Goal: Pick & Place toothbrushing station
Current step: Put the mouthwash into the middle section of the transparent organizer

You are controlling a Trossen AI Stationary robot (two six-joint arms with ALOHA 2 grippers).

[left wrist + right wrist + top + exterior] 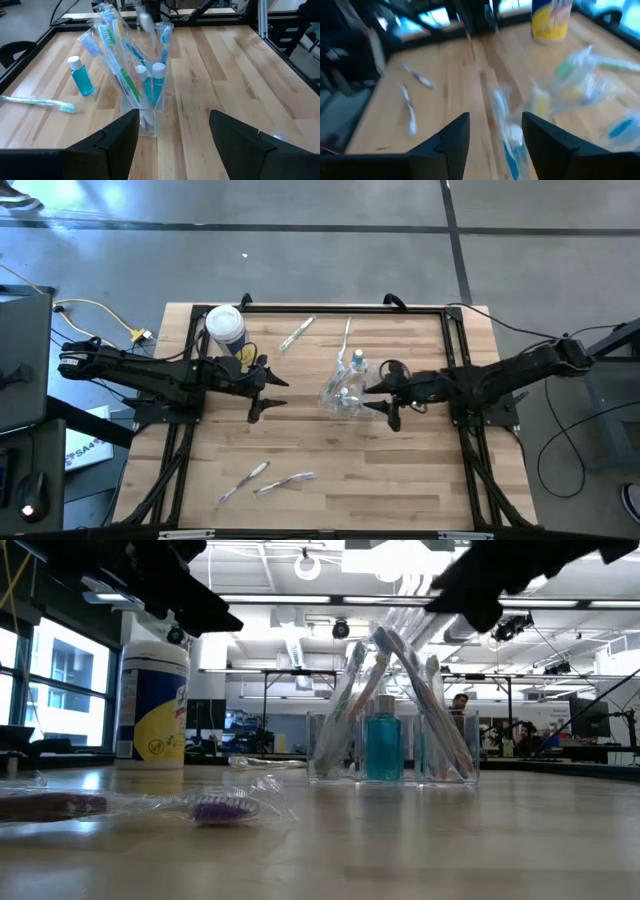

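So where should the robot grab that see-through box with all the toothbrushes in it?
Probably low on the toothbrushing station, across its narrow clear walls, below where the toothbrushes fan outward. The right end effector sits open right beside it, so coming in level from that side looks easiest; from above, the splayed brushes would block the fingers.

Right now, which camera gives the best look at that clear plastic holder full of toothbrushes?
The left wrist view: the toothbrushing station stands close and sharp, with brushes and blue bottles visible inside. The low view shows it side-on, farther off. The high view shows it small, from above. The right wrist view shows it blurred.
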